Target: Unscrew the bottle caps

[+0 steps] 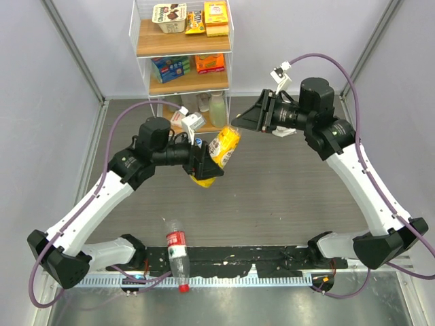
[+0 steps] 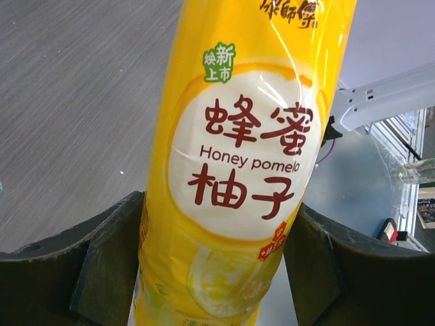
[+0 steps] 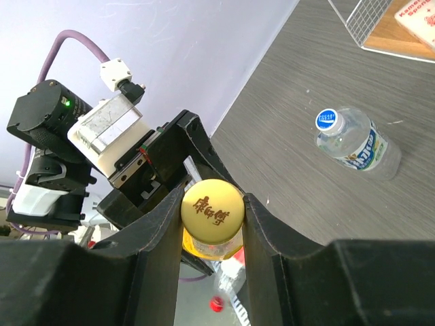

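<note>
Left gripper (image 2: pixel 219 234): clamped on the yellow bottle (image 2: pixel 238 170). Both dark fingers (image 2: pixel 109 261) press the bottle's lower body from either side. The label reads "Honey pomelo".

In the top view the yellow bottle is held clear of the worktop (image 1: pixel 285 197), over its middle and slightly toward the far edge. It is tilted, with the neck pointing up and toward the far-right corner.

Right gripper (image 3: pixel 213 204): closed around the yellow cap (image 3: pixel 212 212). The right wrist view shows a finger against each side of the cap, with no gap visible. The printed top of the cap faces the camera. The cap sits on the bottle neck.

Red-label bottle (image 1: pixel 176 246): lies on its side at the near edge, left of centre, between the two arm bases. Its red cap (image 1: pixel 183 288) is on and points toward the near edge, past the black strip there.

Blue-label bottle (image 3: pixel 355 144): rests on the worktop toward the far edge, near the foot of the wire shelf (image 3: pixel 370 24) and well apart from both grippers. Its cap (image 3: pixel 327 121), blue with white print, is on. The bottle stands upright.

The shelf boards hold snack packets.
</note>
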`<state>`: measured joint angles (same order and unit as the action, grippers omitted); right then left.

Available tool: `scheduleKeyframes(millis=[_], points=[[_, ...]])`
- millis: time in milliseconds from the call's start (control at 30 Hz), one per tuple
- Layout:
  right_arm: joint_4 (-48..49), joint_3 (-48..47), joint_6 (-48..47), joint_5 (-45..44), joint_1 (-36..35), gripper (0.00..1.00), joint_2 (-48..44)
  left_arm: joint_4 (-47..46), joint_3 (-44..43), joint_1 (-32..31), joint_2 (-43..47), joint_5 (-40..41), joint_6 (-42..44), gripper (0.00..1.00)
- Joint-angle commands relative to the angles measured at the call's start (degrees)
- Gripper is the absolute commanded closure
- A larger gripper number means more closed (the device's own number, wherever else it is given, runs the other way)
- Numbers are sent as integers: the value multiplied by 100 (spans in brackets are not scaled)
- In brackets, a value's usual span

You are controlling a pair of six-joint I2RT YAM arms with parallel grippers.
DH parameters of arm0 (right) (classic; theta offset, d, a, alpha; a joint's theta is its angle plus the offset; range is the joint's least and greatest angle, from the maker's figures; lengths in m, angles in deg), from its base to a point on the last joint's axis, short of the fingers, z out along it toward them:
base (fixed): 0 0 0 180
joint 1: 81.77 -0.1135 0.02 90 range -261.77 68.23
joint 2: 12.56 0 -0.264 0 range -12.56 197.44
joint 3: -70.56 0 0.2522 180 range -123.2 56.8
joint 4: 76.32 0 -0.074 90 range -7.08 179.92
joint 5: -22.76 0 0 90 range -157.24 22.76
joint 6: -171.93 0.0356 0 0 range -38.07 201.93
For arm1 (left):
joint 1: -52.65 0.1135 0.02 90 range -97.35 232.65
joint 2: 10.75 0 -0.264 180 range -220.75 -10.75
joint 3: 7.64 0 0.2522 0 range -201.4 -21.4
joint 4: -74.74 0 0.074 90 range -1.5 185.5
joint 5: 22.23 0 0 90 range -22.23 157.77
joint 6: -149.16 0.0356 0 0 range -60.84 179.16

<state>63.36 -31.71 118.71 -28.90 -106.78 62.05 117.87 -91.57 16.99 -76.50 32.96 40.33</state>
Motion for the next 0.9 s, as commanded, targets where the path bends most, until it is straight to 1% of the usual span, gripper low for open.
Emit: scheduleKeyframes(millis=[0,233,400,500,567,633,667,700,733,767,867], points=[[486,97,163,94,23,98,-219,-194,117,-46,54,132,-15,33],[582,264,172,59,32,98,-306,-256,144,-90,81,185,-77,46],[626,387,199,32,32,98,-377,-282,188,-143,89,202,-138,51],[679,431,207,24,41,98,-412,-291,223,-187,98,229,-156,52],[679,449,216,24,41,98,-412,-300,241,-196,116,255,-165,57],[705,501,234,24,41,98,-421,-300,267,-205,124,273,-182,59],[723,510,242,24,41,98,-430,-300,276,-213,124,273,-182,58],[741,519,251,24,32,98,-421,-282,285,-222,116,281,-191,54],[741,528,251,32,32,98,-430,-256,293,-222,133,290,-174,47],[749,536,251,41,41,98,-421,-247,311,-231,125,308,-182,41],[758,572,242,41,49,98,-438,-212,364,-248,177,378,-174,29]])
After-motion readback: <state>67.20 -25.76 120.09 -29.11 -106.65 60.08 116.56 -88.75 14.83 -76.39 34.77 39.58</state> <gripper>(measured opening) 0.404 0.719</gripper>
